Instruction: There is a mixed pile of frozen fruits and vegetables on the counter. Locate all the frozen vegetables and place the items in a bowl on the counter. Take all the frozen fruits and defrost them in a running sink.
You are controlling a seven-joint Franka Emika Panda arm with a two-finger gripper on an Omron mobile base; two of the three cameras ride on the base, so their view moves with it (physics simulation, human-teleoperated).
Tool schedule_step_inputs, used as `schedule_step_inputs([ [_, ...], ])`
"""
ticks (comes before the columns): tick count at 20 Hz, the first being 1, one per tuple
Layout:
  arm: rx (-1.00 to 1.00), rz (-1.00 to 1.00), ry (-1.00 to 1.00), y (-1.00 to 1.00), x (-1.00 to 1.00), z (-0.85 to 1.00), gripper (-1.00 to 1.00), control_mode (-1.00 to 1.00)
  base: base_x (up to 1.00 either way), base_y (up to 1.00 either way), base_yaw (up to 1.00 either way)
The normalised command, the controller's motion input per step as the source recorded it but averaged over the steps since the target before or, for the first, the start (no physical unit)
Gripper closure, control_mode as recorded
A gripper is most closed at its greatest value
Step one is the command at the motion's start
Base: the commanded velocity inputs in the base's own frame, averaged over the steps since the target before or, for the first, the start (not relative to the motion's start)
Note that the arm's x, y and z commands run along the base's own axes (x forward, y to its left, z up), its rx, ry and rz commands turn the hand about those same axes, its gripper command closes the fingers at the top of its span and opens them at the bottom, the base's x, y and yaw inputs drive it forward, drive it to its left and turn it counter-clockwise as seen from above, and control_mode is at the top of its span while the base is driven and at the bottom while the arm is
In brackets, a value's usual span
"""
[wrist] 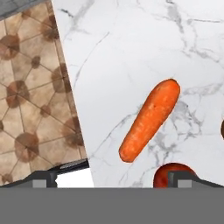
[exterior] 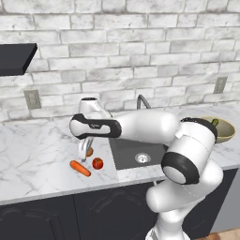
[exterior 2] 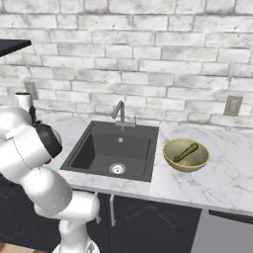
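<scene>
The fingers hang above the carrot, beside the red fruit, left of the sink.

We see a whitewashed brick wall with an outlet at 9 o'clock. Below the hand lies a brown tiled floor.

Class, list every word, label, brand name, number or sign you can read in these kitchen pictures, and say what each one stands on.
There are none that can be read.
The dark band on the robot's forearm carries a small pale mark, too small and blurred to read.
The carrot, bowl, sink, and wall outlets carry no lettering.
</scene>
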Motion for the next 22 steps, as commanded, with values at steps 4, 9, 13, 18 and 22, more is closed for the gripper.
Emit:
schedule_step_inputs([
  [4, -0.01, 0.0, 0.0, 0.1, 0.0, -0.23, -1.0, -1.0, 0.0, 0.0, 0.0],
  [9, -0.02, 0.0, 0.0, 0.1, 0.01, -0.18, -1.0, -1.0, 0.0, 0.0, 0.0],
  [13, -0.01, 0.0, 0.0, 0.06, 0.02, -0.14, -1.0, -1.0, 0.0, 0.0, 0.0],
  [18, 0.0, 0.0, 0.0, 0.0, 0.03, -0.1, -1.0, -1.0, 0.0, 0.0, 0.0],
  [22, 0.0, 0.0, 0.0, 0.0, 0.01, -0.11, -1.0, -1.0, 0.0, 0.0, 0.0],
])
